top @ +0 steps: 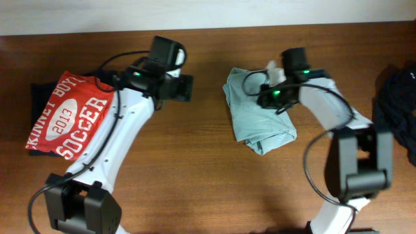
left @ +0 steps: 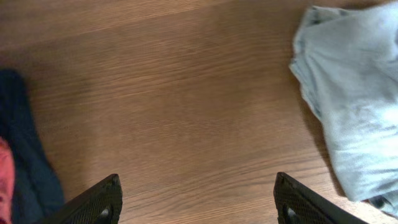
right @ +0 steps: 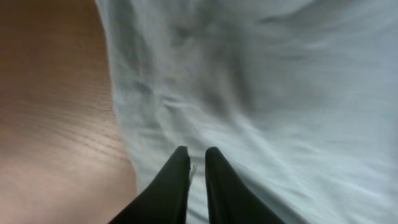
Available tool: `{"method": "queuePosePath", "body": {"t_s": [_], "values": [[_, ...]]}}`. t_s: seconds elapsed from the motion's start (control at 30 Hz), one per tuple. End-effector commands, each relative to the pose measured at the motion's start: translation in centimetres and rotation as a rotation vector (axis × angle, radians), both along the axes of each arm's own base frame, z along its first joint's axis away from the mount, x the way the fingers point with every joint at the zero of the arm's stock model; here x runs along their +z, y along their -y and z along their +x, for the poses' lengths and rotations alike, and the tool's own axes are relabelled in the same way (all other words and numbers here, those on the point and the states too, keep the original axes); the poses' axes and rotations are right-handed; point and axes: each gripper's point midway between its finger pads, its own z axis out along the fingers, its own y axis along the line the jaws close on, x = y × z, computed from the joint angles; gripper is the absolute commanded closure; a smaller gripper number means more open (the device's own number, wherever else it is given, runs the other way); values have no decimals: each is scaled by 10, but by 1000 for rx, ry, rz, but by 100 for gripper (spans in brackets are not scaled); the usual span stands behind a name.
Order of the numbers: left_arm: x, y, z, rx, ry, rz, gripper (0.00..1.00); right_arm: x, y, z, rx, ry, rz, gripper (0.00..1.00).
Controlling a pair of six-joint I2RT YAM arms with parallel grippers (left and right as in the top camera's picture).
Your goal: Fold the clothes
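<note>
Reaching in from the near edge, two arms bend over the desk (top: 195, 162): the left pincer (top: 187, 88) hangs spread wide above bare wood, while the right pincer (right: 196, 152) is nearly shut and empty just above the one pale grey-blue t-shirt (top: 257, 120). That shirt lies bunched right of centre, its long axis running far-left to near-right. One red soccer t-shirt (top: 71, 114) lies at the left on a dark garment (top: 39, 91).

I'm seeing a grey-blue t-shirt (top: 260, 120), pale and plain, no print. The bench (top: 195, 175) is warm brown with streaky wood grain. There's a red t-shirt (top: 71, 117) with white lettering on a dark garment (top: 40, 91). My left hand (left: 196, 186) and right hand (right: 196, 154) are both black.
</note>
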Motion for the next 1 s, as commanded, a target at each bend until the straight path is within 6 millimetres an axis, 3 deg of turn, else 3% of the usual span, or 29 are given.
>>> {"method": "queuePosePath", "body": {"t_s": [0.0,0.1,0.2,0.27,0.37,0.43,0.53,0.7,0.83,0.97], "values": [[-3,-11,0,3,-26,-29,21,-43,-1,-13,-11,-101,-119,88],[-6,-19,-4,17,-56,-36,21,-66,21,-42,-114,-249,-271,92],[-7,-22,-5,24,-65,-34,21,-65,60,-72,-238,-360,-481,96],[-6,-22,-3,24,-56,-36,20,-54,89,-83,-310,-377,-648,96],[-3,-20,2,22,-31,-44,19,-20,138,-85,-448,-287,-938,96],[-2,-20,3,22,-27,-45,19,-7,147,-76,-470,-217,-994,96],[-2,-18,3,19,-26,-50,18,-1,140,-66,-458,-183,-954,96],[-6,7,0,-128,-47,-131,13,-2,101,-54,-396,-201,-697,96],[-26,11,0,-147,-102,-138,13,-4,45,-44,-293,-218,-371,95],[-48,19,0,-163,-159,-167,13,-4,25,-32,-278,-190,-258,90]]}}
